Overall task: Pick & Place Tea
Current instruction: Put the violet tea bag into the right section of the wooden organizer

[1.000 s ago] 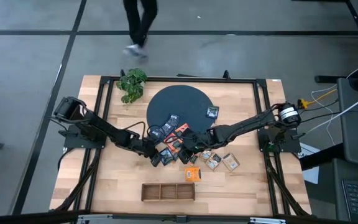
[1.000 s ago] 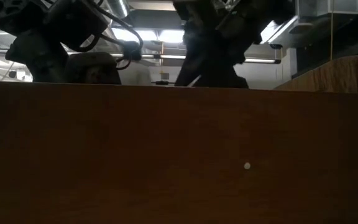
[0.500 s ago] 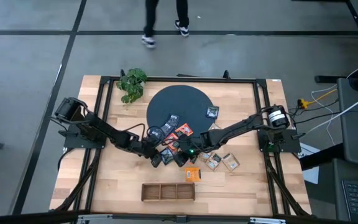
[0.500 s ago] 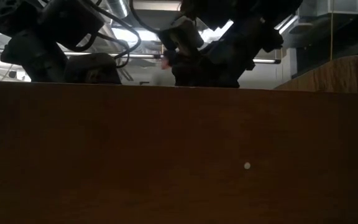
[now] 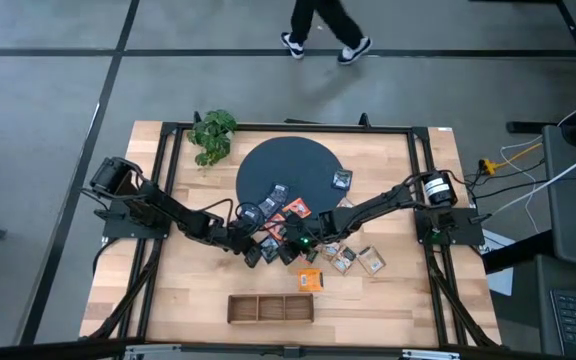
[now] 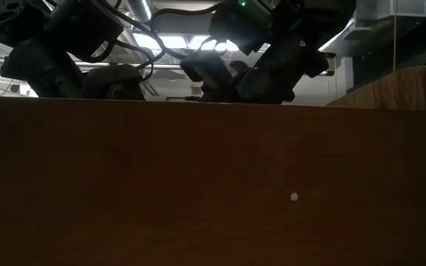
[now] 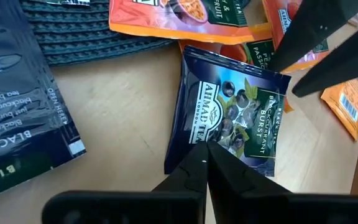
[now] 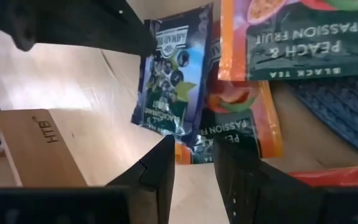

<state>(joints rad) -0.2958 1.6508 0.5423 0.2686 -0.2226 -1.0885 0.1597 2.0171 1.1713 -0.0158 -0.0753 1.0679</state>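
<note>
the left gripper point(image 7: 207, 155) has its two dark fingers pressed together over the lower edge of a blue blackcurrant sachet point(image 7: 232, 118) lying on the wooden table point(image 7: 123, 118). an orange peach sachet point(image 7: 179, 18) overlaps the dark woven mat point(image 7: 73, 37). the right gripper's dark fingers point(image 7: 328, 43) reach in nearby.

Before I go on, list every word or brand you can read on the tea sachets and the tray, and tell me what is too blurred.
"AHMAD" and "BLACKCURRANT BURST": blue sachet at the left end effector.
"BLACKC…", upside down and cut off: dark sachet.
"PEACH & PASSION FRUIT" and "BLACK TEA", upside down: orange sachet.
"PEACH & PASSION", partly hidden: lower orange sachet.
"HTB": wooden tray.
Small print on all sachets: too blurred.
</note>
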